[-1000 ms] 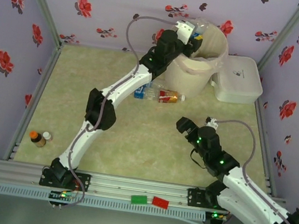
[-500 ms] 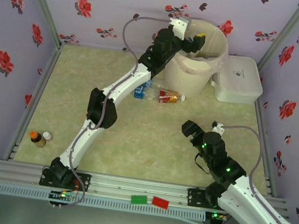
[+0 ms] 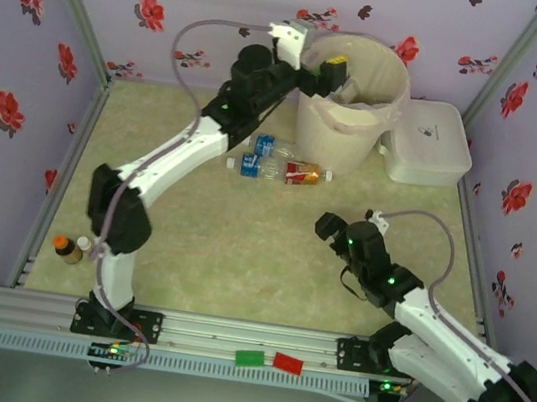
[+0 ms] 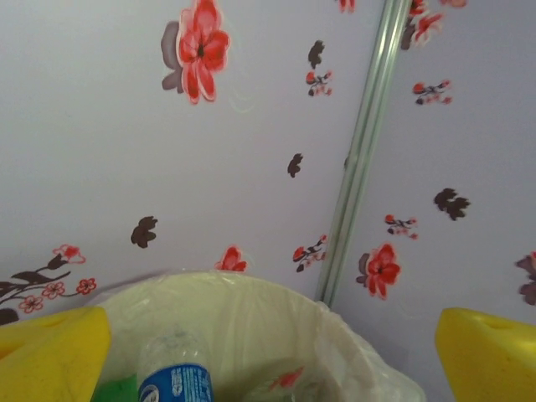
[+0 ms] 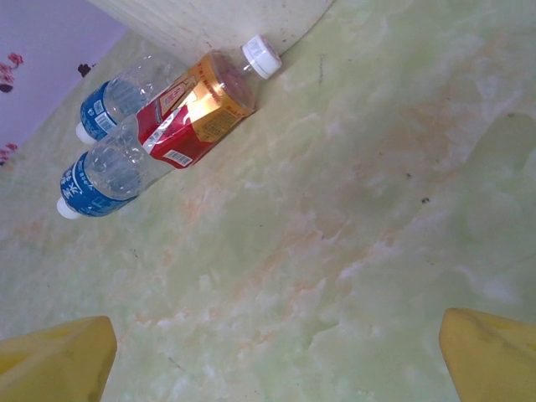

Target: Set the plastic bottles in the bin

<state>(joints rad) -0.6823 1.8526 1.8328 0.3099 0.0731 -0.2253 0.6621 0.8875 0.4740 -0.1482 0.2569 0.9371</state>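
Observation:
The bin [image 3: 355, 108], a tall cream bucket with a thin liner, stands at the back of the table. My left gripper [image 3: 328, 74] hovers at its left rim, open and holding nothing. In the left wrist view the yellow pads [image 4: 50, 352] stand wide apart above the bin's rim [image 4: 335, 322], and a blue-labelled bottle [image 4: 176, 381] lies inside. Three plastic bottles lie at the bin's foot: two blue-labelled [image 3: 267, 145] [image 3: 251, 165] and one red-labelled [image 3: 303, 173]. My right gripper [image 3: 329, 227] is open, low over the table, short of them. The right wrist view shows the red-labelled bottle [image 5: 197, 113] ahead.
A flat white lidded box [image 3: 429, 142] sits right of the bin. Two small bottles [image 3: 69, 247] stand near the left wall. Green [image 3: 249, 357] and red [image 3: 288, 363] blocks lie on the front rail. Flowered walls close in three sides.
My left gripper has opened over the bin and let go of a bottle, and the arm has swung to the left. The right gripper has shifted slightly over the table.

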